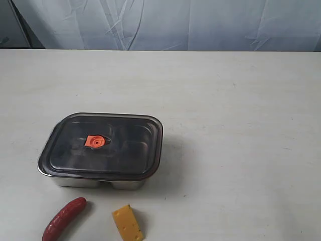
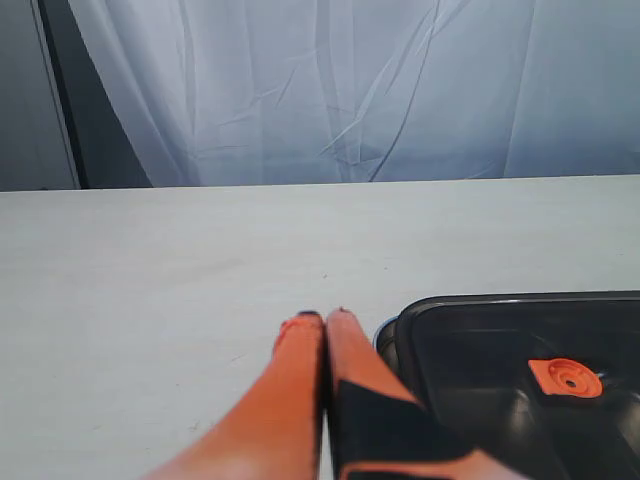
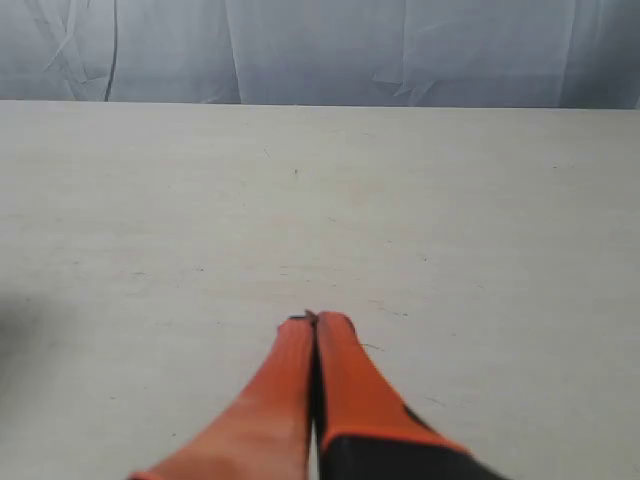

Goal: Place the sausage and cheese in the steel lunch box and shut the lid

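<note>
Since the lid [image 1: 125, 150] sat closed on the steel lunch box [image 1: 90, 182] in the exterior view, nothing could go in until it came off, so by my read the job hadn't started. The box was left of centre on the table [image 1: 241, 150]. Sausage [image 1: 64, 219] and cheese [image 1: 128, 223] lay just in front of it at the frame's bottom edge, apart from each other and clear of the box. Risks: the lid looked flat and flush with little to pinch, so fingers could slip off the rim or drag the whole box. A shoved box could hit the sausage, which looked round enough to roll. The orange valve [image 1: 94, 142] at lid centre looked like a poor grab point. Neither arm showed here.

Left wrist view: the left gripper [image 2: 322, 318] hung well above the table, fingers pressed together and holding nothing. It pointed roughly toward the curtain [image 2: 350, 90], tilted slightly down. The lid's corner was just beside the fingertips, the valve further along. Risk: going in with the fingers together would only bump the rim, so they'd need to part first.

Right wrist view: the right gripper [image 3: 316, 322] had its fingers together and empty, well above open table, with no task item in sight. Risk: the food lay on the left side, so a cross-reach could crowd the left arm.
</note>
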